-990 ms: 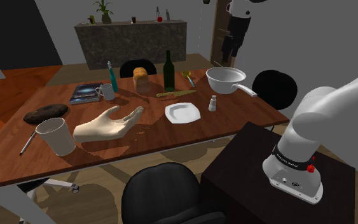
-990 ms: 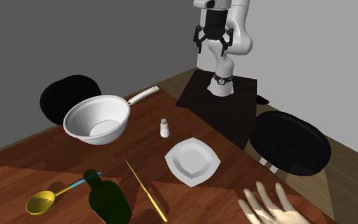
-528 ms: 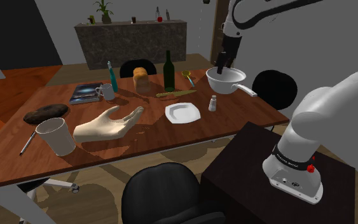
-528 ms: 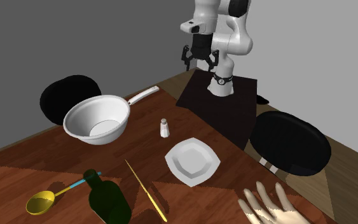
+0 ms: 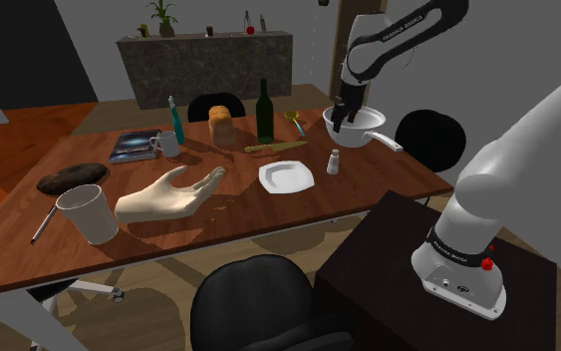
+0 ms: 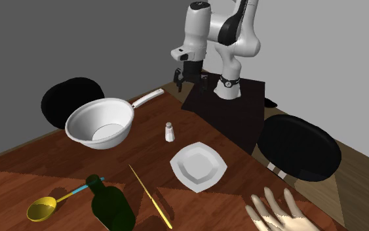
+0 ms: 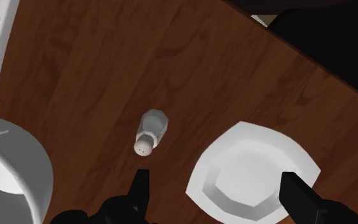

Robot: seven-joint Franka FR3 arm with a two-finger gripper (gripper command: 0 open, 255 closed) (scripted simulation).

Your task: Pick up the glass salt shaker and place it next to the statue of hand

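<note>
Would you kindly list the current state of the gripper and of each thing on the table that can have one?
gripper: open, above the table, holding nothing
salt shaker: upright on the table, not held
hand statue: lying palm up
plate: flat, empty
pan: right way up, empty
bottle: upright
cup: upright

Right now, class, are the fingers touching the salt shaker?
Apart. In the second exterior view the fingers hang well above the salt shaker, with clear space between them.
</note>
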